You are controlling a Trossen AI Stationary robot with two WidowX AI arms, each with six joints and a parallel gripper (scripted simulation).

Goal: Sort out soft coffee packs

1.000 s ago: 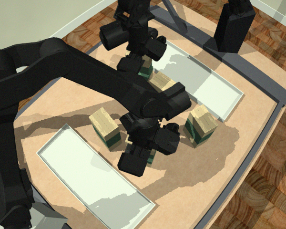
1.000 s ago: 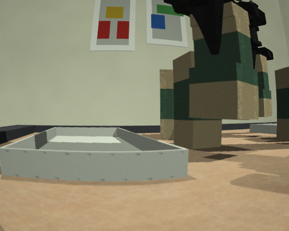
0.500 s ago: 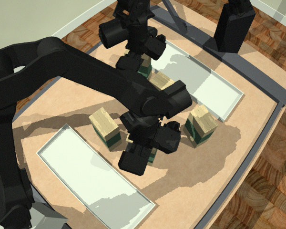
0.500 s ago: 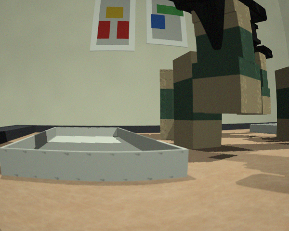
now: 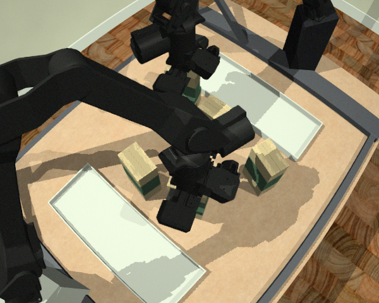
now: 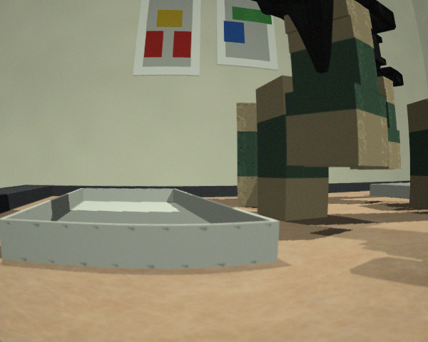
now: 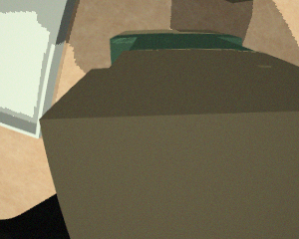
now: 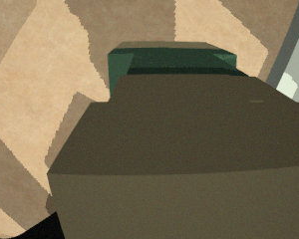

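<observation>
My left gripper is shut on the outermost pack of the left row, upright and clear of the bench. The middle pack and far pack of that row stand on the bench. My right gripper is shut on one pack of the right row, raised above the bench. The other right-row pack stands. Fingertips are largely hidden.
The left arm's tray and the right arm's tray lie flat, with no pack visible in either. The right arm crosses over the bench between the rows, close to the left row's middle pack in the top view.
</observation>
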